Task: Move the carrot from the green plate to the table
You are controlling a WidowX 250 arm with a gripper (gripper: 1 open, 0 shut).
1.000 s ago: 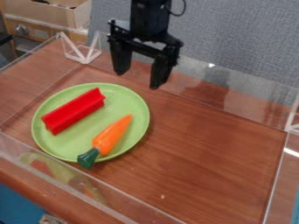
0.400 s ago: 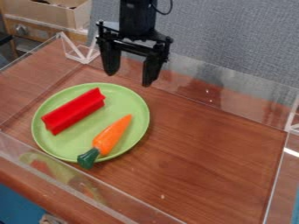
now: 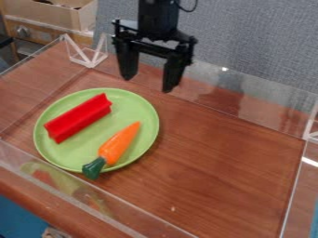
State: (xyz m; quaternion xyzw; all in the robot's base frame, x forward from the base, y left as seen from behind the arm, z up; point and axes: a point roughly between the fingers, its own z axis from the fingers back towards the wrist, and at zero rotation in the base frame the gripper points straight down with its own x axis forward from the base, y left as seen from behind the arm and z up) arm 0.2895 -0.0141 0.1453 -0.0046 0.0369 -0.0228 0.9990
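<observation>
The orange carrot [image 3: 117, 146] with its dark green stem end lies on the near right edge of the green plate [image 3: 134, 111], stem overhanging the rim toward the front. My black gripper [image 3: 151, 81] hangs above the table [image 3: 224, 158] just beyond the plate's far right rim, pointing straight down. Its two fingers stand wide apart with nothing between them. It is well clear of the carrot, above and behind it.
A red rectangular block [image 3: 78, 117] lies on the left half of the plate. Low clear acrylic walls [image 3: 261, 88] edge the table. Bare wood spreads to the right of the plate. A cardboard box [image 3: 50, 14] sits behind at the upper left.
The gripper drifted left over the plate's far edge, then came back right to nearly where it began. Its fingers stayed open. Carrot and block have not moved.
</observation>
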